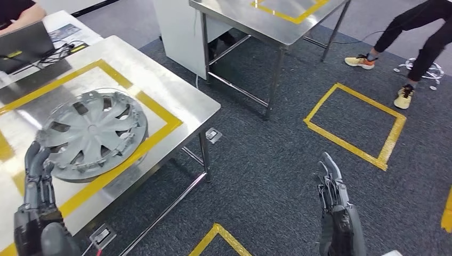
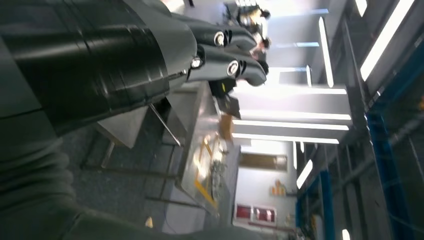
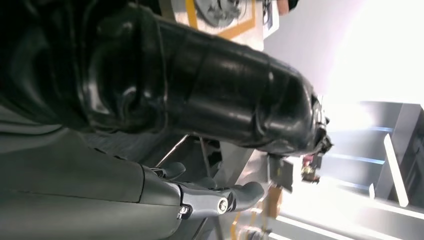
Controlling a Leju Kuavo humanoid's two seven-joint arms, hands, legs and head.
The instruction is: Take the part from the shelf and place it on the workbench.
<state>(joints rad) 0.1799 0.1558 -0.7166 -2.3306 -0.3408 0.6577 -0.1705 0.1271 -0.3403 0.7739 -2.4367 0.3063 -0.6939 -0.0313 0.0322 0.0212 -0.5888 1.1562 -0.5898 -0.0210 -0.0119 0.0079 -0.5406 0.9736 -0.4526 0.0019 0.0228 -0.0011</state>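
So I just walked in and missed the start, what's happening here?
A humanoid robot stands at a steel workbench. A grey wheel cover lies flat on it, inside the yellow tape. The left hand is at the cover's near rim; contact is unclear. The right hand hangs over the carpet, holding nothing. A person stands beyond.

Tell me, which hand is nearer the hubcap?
Left. The left hand is at the hubcap's rim on the workbench; the right hand hangs over the floor.

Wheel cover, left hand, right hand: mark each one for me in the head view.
wheel cover [image 1: 91, 129]: head view, on its centre hub.
left hand [image 1: 38, 178]: head view, on the fingers by the cover's rim.
right hand [image 1: 331, 186]: head view, on the fingers above the carpet.
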